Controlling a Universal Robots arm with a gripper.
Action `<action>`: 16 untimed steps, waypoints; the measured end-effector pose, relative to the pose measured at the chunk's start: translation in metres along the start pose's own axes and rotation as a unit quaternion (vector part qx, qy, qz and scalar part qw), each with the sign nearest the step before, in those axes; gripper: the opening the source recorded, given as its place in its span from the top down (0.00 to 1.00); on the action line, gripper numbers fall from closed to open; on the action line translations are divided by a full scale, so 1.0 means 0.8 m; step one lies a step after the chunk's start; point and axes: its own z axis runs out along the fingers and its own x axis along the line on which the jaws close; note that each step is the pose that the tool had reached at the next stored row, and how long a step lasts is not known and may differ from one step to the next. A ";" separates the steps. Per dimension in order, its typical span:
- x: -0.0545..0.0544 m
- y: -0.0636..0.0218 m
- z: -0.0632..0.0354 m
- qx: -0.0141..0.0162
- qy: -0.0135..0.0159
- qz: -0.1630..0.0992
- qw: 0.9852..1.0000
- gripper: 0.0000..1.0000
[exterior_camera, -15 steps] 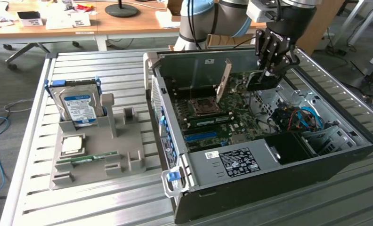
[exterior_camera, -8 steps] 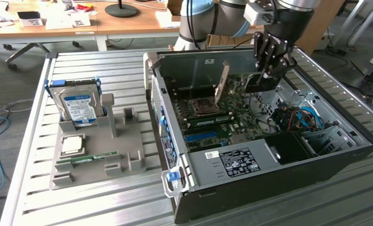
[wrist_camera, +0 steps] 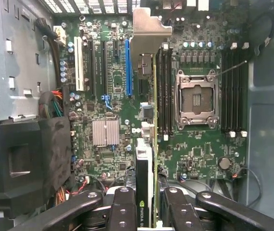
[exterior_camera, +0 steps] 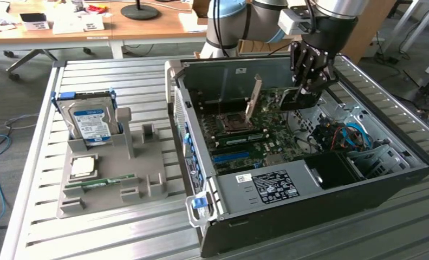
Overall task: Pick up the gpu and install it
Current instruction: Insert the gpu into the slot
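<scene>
In the exterior view the gripper (exterior_camera: 302, 96) reaches down into the open computer case (exterior_camera: 272, 216) on the slatted metal table (exterior_camera: 77, 81), its jaws clamped on the gpu (exterior_camera: 296, 101). The card stands on edge above the motherboard (exterior_camera: 247, 135), its silver end bracket (exterior_camera: 257, 97) upright at the end away from the jaws. Well apart from the jaws, outside the case, a grey holder (exterior_camera: 153, 162) carries a hard drive (exterior_camera: 91, 123) with a blue label, a processor chip (exterior_camera: 82, 166) and a green memory stick (exterior_camera: 99, 185). In the wrist view the gripper (wrist_camera: 149, 192) has black fingers (wrist_camera: 124, 207) on both faces of the gpu (wrist_camera: 145, 163), which is seen edge-on, running straight out from the jaws to its bracket (wrist_camera: 149, 29). On one side of the held card lie a long blue slot (wrist_camera: 127, 67) and a finned heat sink (wrist_camera: 105, 132) — on the other, the processor socket (wrist_camera: 196, 98). Whether the card's lower edge sits in a slot I cannot tell.
</scene>
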 end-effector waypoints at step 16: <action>0.006 0.002 0.002 0.000 0.000 0.000 1.000 0.73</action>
